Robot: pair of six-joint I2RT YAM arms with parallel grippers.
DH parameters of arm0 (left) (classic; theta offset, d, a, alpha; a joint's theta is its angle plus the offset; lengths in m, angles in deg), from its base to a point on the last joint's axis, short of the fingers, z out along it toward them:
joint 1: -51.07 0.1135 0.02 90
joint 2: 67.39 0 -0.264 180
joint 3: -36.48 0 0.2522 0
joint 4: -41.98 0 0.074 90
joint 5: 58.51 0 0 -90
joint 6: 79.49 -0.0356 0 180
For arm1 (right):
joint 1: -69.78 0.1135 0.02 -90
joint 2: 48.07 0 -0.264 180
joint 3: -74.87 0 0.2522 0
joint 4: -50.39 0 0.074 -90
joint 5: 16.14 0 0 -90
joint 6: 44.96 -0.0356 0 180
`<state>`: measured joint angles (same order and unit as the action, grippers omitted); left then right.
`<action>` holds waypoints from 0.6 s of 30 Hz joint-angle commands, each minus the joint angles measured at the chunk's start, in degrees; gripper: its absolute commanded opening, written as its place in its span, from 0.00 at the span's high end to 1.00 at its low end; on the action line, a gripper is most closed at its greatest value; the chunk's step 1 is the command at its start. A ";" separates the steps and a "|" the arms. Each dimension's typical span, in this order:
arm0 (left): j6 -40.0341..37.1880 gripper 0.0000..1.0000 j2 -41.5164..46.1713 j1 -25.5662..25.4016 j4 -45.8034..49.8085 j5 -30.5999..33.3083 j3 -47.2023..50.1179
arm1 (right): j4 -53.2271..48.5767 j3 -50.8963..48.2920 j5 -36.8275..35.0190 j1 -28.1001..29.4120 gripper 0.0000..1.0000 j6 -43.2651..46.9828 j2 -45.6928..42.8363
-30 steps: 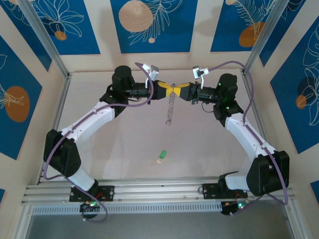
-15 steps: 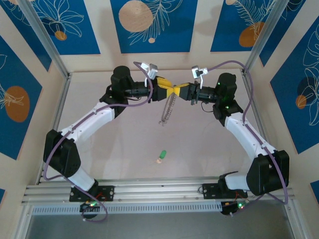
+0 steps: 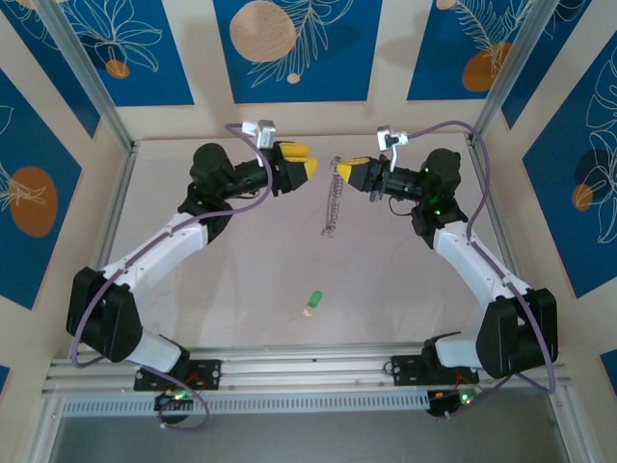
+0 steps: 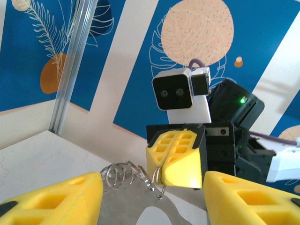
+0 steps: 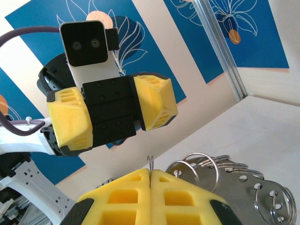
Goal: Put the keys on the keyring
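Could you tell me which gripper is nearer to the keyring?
Right. The right gripper is shut on the top of the keyring; the left gripper stands open, apart on its other side.

Both arms are raised and extended toward each other. The left gripper (image 3: pixel 306 163) is held with jaws spread; the right gripper (image 3: pixel 340 171) is clamped closed.

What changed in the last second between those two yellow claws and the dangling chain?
The left gripper opened, let go of the keyring and drew back leftward. The right gripper closed on the keyring, which now hangs from it alone. The green key lies where it was.
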<state>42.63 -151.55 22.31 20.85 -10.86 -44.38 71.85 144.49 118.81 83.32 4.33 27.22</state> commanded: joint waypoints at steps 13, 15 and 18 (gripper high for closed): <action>14.15 0.62 -3.14 0.56 -15.82 -9.61 -0.78 | 12.85 -3.30 -5.82 3.41 1.00 -1.38 -5.40; 15.97 0.65 -3.46 0.54 -18.06 -10.27 -0.35 | 13.07 -2.80 -6.00 3.73 1.00 -1.23 -5.43; 18.48 0.66 -3.73 0.54 -21.72 -10.90 0.20 | 12.63 -1.99 -6.47 4.29 1.00 -0.97 -5.20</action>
<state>56.84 -155.24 22.44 6.93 -19.04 -44.38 82.41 140.97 114.31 87.02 2.45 22.89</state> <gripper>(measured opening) 0.344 0.058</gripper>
